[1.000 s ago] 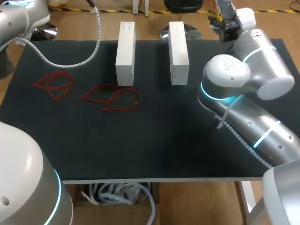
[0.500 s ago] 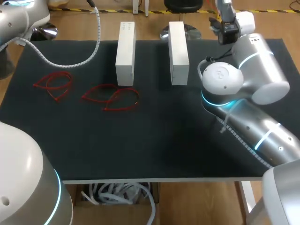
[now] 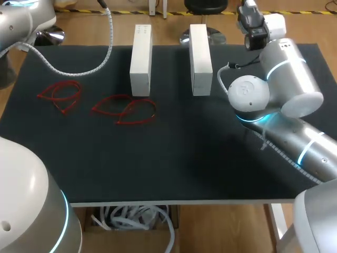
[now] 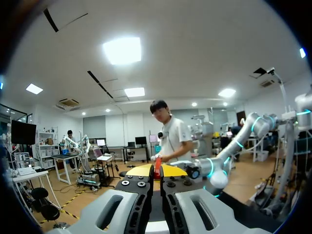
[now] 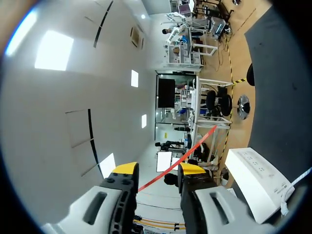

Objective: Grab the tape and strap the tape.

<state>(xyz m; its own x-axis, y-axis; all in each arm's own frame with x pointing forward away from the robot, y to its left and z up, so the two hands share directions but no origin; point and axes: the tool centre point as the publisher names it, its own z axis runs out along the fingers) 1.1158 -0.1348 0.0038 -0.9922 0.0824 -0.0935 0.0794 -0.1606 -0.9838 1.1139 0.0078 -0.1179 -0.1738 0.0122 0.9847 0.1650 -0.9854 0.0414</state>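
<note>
Between the yellow tips of the left claw (image 4: 157, 170) stands a red strap (image 4: 157, 165), upright and pinched from both sides, since the two tips are almost together on it. At the right claw (image 5: 157, 169) we find a second red strap (image 5: 195, 144). Here the tips stand apart, but the strap runs slantwise from one to the other and on ahead of them, and we judge that it is not held there yet, as the claw is still closing.

Neither claw is down at the bench (image 3: 174, 158); the right arm (image 3: 279, 68) comes in over its far right corner. On the left part of the bench lie loose straps (image 3: 126, 109), just in front of the left white block (image 3: 140, 60), which stands beside the right white block (image 3: 200, 59).

In our judgement the grabbing is not yet done, because only the left claw has its strap. The strapping is not yet done, as far as we can see: neither strap at the claws is closed into a loop. The loose ones look bent into loops, but we cannot tell whether they are fastened.
</note>
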